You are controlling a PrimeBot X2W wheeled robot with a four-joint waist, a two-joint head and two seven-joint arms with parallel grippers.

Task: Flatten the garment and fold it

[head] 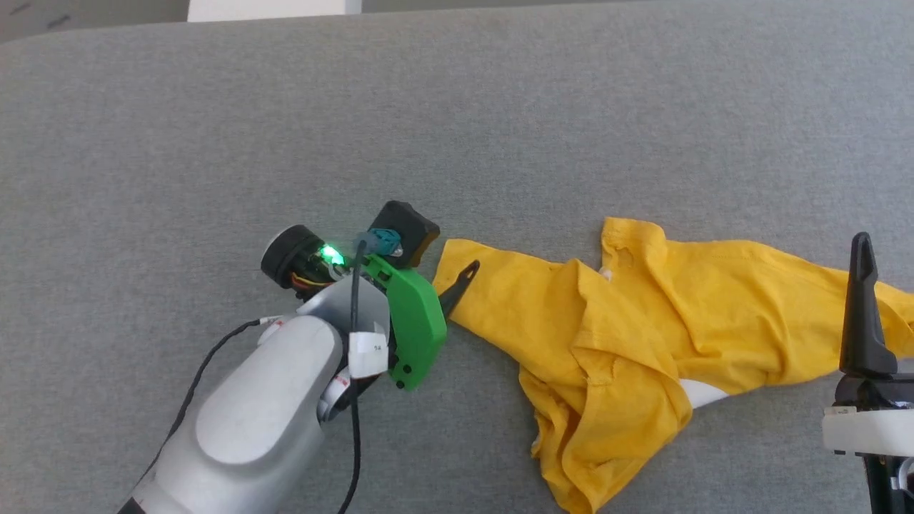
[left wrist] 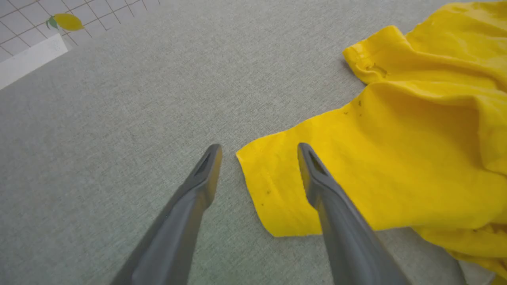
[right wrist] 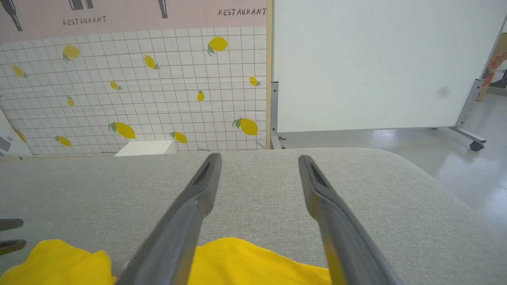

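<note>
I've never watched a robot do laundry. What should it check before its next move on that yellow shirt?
1. Yellow shirt lying flat: not ok, it is bunched, with folds across its middle.
2. Left gripper open: ok, jaws apart, straddling the shirt's corner edge.
3. Right gripper open: ok, empty, over the shirt's right end.
4. Shirt gripped by either gripper: not ok, nothing is held yet.
5. Room to spread it on the grey surface: ok, there is a bare area left of and beyond the shirt.
6. Left gripper touching the surface: no, it is above it.

Head overhead, wrists low beside garment [head: 643, 321]
</note>
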